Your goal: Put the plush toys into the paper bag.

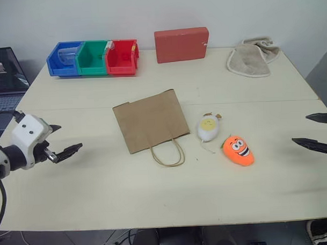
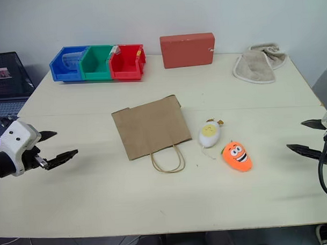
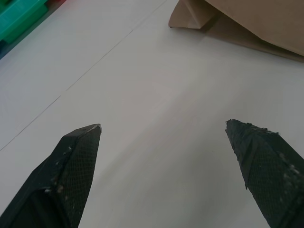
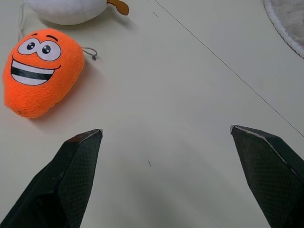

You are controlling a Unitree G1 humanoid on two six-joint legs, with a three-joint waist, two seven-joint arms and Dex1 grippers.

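Broadly, we see the pale worktop carrying everything. Near its middle the paper bag lies flat, its long axis running roughly far to near, handles and mouth toward the near edge. Just right of it lies the white plush toy, long axis far to near, and nearer and further right the orange plush toy, face up, tilted with its narrow end near-right. Our left gripper hovers at the left edge, jaws spread and empty; our right gripper at the right edge likewise gapes empty.
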